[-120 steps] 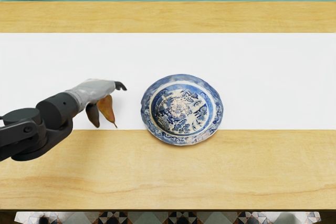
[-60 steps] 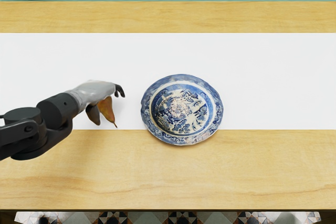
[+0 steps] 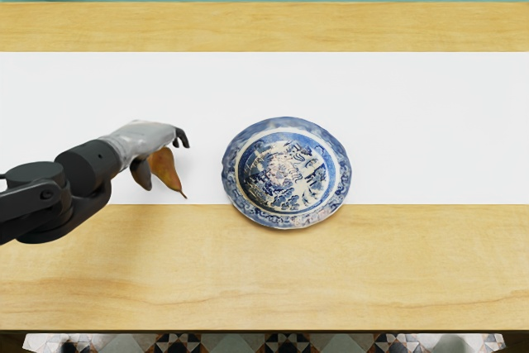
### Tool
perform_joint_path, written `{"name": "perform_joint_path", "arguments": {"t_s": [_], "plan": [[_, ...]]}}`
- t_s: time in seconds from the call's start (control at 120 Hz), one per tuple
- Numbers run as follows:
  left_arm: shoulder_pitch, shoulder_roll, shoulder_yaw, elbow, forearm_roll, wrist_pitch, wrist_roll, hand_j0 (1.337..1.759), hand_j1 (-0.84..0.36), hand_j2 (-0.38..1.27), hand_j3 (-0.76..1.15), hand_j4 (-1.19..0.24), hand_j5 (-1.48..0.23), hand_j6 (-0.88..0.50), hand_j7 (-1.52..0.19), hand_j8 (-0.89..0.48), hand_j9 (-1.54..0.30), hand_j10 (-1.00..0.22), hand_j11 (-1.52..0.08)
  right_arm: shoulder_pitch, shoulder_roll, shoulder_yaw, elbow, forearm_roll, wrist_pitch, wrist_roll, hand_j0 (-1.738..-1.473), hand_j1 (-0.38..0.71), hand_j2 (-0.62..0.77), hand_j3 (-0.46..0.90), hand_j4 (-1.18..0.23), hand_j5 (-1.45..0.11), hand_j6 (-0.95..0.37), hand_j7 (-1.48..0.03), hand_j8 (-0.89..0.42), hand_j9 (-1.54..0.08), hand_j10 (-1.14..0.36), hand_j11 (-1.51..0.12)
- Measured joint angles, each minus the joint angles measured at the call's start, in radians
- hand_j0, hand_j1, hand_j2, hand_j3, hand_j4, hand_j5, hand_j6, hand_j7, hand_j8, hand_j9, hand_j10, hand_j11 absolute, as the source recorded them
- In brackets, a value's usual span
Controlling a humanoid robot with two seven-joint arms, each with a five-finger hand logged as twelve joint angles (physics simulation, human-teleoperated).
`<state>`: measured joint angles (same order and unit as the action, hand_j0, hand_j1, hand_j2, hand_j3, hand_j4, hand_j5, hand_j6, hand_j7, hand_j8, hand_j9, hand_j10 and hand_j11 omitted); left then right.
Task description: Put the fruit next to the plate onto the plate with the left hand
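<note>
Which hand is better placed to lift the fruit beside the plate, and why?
Left. The left hand is directly over the fruit, which lies on the white runner left of the plate. The right arm is not in view at all.

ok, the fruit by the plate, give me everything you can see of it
The fruit is small, orange-brown, smooth-looking and teardrop-shaped, tapering to a thin point aimed down-right. It shows over the white runner, left of the blue-patterned plate and apart from it. The left hand covers its top end; whether it is gripped or lifted cannot be told.
</note>
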<state>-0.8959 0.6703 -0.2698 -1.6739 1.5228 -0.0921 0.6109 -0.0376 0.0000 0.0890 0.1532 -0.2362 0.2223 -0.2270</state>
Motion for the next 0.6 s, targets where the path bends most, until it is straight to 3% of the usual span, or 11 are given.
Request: {"name": "perform_joint_path", "arguments": {"t_s": [0.192,0.467,0.6], "plan": [[0.001,0.0,0.01,0.001,0.003,0.001,0.0,1.658,-0.1,0.08,0.0,-0.39,-0.48,-0.39,-0.48,-0.35,-0.49,-0.39,-0.49,0.0,0.0,0.0,0.0,0.0,0.0,0.0,-1.658,-0.32,0.0,0.0,-0.02,-0.03,-0.02,-0.03,-0.02,-0.03,-0.02,-0.03],[0.007,0.0,0.015,0.002,0.008,0.002,0.0,1.658,-0.15,0.1,0.0,-0.47,-0.52,-0.47,-0.52,-0.43,-0.56,-0.44,-0.56,0.0,0.0,0.0,0.0,0.0,0.0,0.0,-1.658,-0.32,0.0,0.0,-0.02,-0.03,-0.02,-0.03,-0.02,-0.03,-0.02,-0.03],[0.014,0.002,0.017,0.002,0.007,0.002,0.0,1.658,-0.17,0.1,0.0,-0.48,-0.54,-0.48,-0.54,-0.35,-0.57,-0.46,-0.57,0.0,0.0,0.0,0.0,0.0,0.0,0.0,-1.658,-0.32,0.0,0.0,-0.02,-0.03,-0.02,-0.03,-0.02,-0.03,-0.02,-0.03]]}}
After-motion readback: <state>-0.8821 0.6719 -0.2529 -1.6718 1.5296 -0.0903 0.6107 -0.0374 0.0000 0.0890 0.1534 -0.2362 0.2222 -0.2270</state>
